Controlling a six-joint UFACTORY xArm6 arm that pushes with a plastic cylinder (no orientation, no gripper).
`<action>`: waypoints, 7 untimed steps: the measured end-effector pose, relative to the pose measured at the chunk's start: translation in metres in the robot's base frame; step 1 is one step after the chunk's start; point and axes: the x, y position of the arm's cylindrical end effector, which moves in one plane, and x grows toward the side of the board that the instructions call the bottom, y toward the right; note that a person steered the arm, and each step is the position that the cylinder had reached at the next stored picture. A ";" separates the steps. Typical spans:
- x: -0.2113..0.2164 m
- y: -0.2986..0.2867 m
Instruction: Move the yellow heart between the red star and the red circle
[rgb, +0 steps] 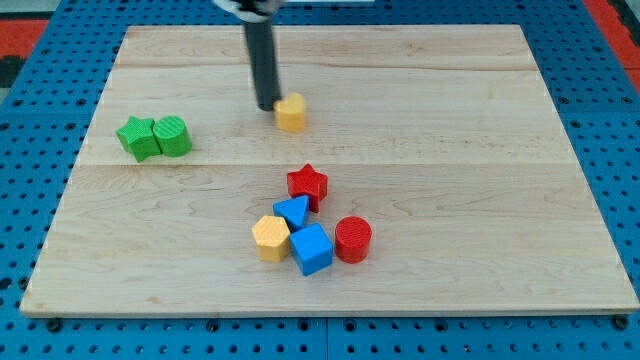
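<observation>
**Tip against the yellow heart, upper middle of the board**

My tip (268, 106) is down on the wooden board (480, 150) in the upper middle of the frame, just to the left of the yellow heart (291, 113) and touching it or all but touching it; I cannot see a gap between them. The rod rises straight toward the top of the frame and is cut off there. I have no hand on this rig, only the bare rod, so nothing is clamped on anything: the heart simply sits beside the rod's end.

The heart lies well above the cluster in the lower middle of the frame. There, the red star (308, 185) is the topmost piece, with the blue triangular block (293, 212) touching it at its lower left. Below that sits the blue cube (311, 248), with the yellow hexagon (270, 237) against its left side and the red circle (353, 240) just beside its right side. The red star and the red circle are near each other but apart, with bare board between them.

At the left of the frame, well away from everything else, the green star (136, 137) and the green round block (172, 135) stand touching side by side.
</observation>
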 end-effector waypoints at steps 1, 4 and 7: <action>-0.002 0.021; 0.038 0.107; 0.119 0.070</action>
